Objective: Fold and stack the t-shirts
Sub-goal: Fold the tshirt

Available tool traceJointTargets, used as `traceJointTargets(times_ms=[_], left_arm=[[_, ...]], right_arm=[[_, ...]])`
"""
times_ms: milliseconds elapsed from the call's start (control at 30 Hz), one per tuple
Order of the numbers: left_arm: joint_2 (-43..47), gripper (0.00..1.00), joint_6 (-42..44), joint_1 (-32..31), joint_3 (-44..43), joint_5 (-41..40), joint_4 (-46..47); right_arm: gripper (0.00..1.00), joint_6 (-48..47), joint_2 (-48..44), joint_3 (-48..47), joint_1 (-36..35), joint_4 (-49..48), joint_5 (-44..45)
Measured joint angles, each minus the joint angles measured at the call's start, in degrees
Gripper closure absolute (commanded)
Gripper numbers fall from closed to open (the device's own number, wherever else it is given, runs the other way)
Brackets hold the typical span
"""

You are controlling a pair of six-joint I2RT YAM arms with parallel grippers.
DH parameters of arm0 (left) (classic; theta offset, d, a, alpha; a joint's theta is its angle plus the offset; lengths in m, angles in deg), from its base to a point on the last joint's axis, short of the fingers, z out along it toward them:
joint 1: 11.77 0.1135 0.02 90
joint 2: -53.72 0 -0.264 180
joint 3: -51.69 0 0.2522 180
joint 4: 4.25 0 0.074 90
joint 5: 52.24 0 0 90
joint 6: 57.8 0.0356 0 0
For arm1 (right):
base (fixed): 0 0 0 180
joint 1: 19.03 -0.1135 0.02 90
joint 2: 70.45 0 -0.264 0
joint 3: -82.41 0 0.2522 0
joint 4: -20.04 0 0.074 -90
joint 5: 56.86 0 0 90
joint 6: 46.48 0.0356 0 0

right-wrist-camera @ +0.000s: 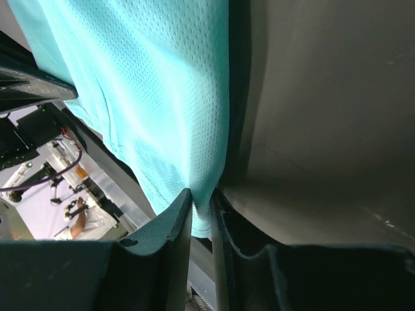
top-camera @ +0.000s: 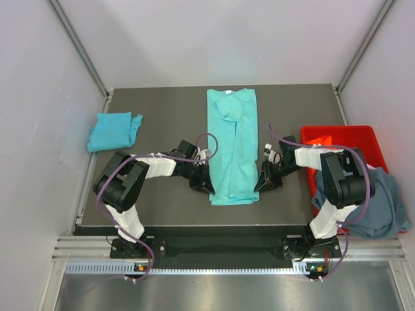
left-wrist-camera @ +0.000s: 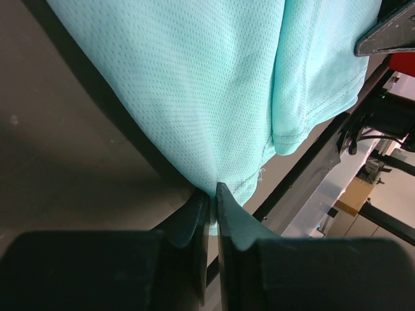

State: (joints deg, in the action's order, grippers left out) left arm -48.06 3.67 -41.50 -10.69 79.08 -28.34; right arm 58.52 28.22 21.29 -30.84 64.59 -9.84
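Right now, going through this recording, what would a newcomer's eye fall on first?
The mint-teal t-shirt, folded into a long strip down the middle of the table, with the left gripper and right gripper each pinched on a near corner. At the right edge a slate grey-blue shirt spills over a red crate. A cyan-blue shirt lies folded at the left.

We see the mint-teal t-shirt [left-wrist-camera: 214,84] as fine pin-holed mesh cloth, matt, w/ stitched hem. The bench [top-camera: 162,110] looks dark, matt, smooth. The left end effector [left-wrist-camera: 213,193] & right end effector [right-wrist-camera: 201,197]: black matt plastic. At 3 o'clock the red crate [top-camera: 358,133]: glossy plastic.
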Motion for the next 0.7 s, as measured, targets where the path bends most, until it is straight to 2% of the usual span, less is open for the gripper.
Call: traceJointTargets(times_ms=[67,133,300,467,700], left_arm=[[0.00,0.89,0.02,0.00,0.00,-0.02,0.00],[0.00,0.89,0.13,0.00,0.00,-0.02,0.00],[0.00,0.85,0.15,0.00,0.00,-0.22,-0.02],[0.02,0.78,0.15,0.00,0.00,-0.22,-0.07],[0.96,0.80,0.11,-0.42,1.36,-0.20,-0.07]], right_arm=[[0.84,0.00,0.35,0.00,-0.11,0.00,-0.07],[0.77,0.00,0.42,0.00,-0.31,0.00,-0.22],[0.69,0.09,0.42,-0.02,-0.74,-0.13,-0.39],[0.70,0.17,0.42,-0.02,-0.90,-0.57,-0.52],[0.75,0.20,0.42,-0.02,-2.84,-1.16,-1.14]])
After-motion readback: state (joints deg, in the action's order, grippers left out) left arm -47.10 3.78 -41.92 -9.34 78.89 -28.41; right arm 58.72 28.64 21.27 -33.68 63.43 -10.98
